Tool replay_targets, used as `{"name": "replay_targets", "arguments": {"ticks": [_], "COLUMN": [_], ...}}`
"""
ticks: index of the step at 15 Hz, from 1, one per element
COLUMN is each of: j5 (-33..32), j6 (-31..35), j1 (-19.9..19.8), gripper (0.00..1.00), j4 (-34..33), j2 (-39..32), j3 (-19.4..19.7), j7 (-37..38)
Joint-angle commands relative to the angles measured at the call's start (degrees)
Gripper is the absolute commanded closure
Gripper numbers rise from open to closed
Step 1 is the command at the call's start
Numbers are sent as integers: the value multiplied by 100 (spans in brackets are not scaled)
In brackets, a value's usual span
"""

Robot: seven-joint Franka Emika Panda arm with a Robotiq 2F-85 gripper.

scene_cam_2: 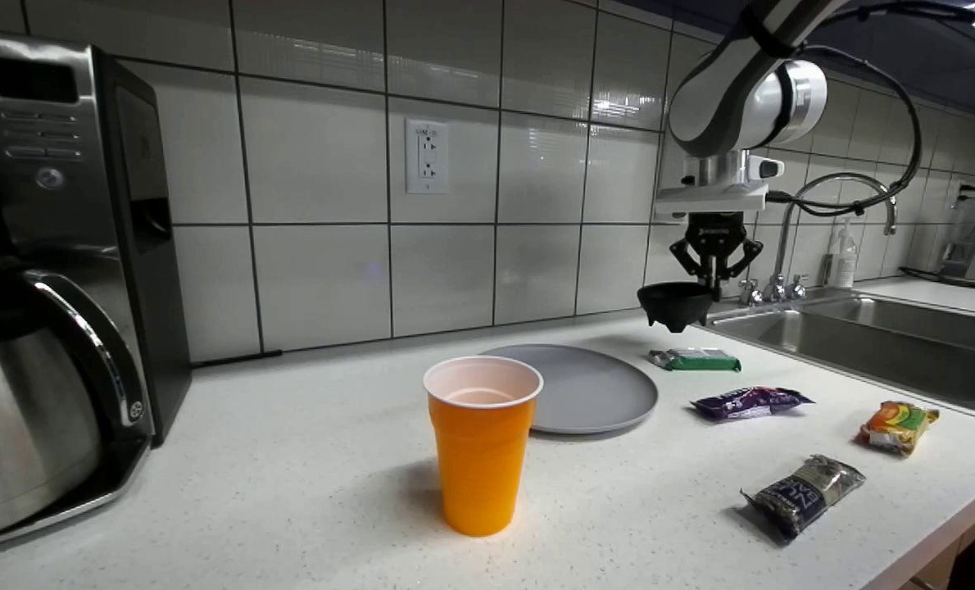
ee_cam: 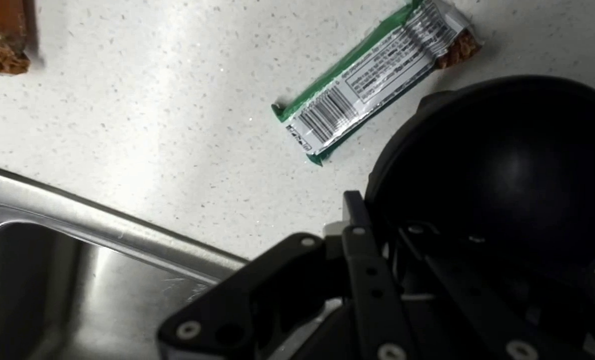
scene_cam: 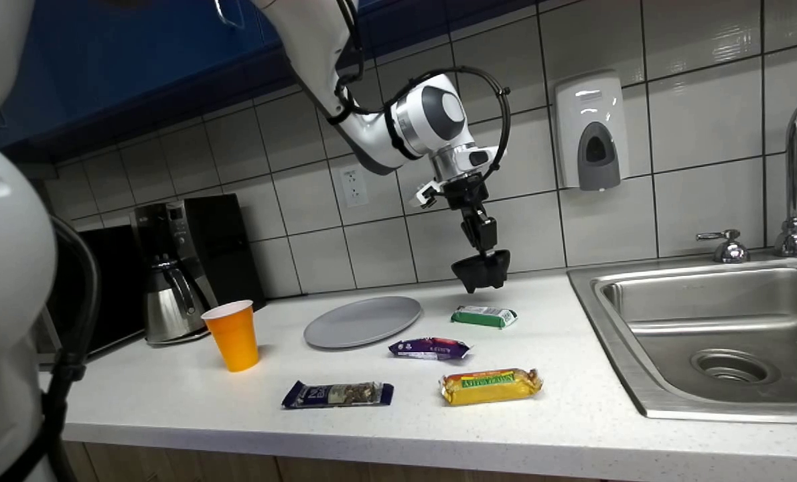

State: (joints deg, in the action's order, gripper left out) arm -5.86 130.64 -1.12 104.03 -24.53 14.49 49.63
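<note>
My gripper is shut on the rim of a black bowl, holding it above the counter near the back wall. The bowl is roughly upright, with short feet underneath. In the wrist view the bowl fills the right side, and one finger lies along the outside of its rim; the other finger is dark against the bowl. Just below the bowl lies a green-and-silver bar, barcode up in the wrist view. A grey plate lies beside it on the coffee maker's side.
A purple bar, a yellow packet and a dark nut bar lie toward the counter's front. An orange cup stands near the plate. The steel sink borders one side, the coffee maker the other. A soap dispenser hangs on the wall.
</note>
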Motion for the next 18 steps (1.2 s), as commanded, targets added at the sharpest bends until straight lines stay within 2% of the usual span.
{"name": "replay_targets", "arguments": {"ticks": [1, 7, 10, 18], "j5": [-178, -301, -382, -546], "j6": [-60, -20, 39, 138], "j1": [-109, -116, -15, 280], "gripper": [98, 98, 98, 98], "j4": [-70, 198, 494, 789], "j2": [12, 189, 423, 390], "j3": [100, 197, 152, -71], "j7": [40, 54, 28, 48]}}
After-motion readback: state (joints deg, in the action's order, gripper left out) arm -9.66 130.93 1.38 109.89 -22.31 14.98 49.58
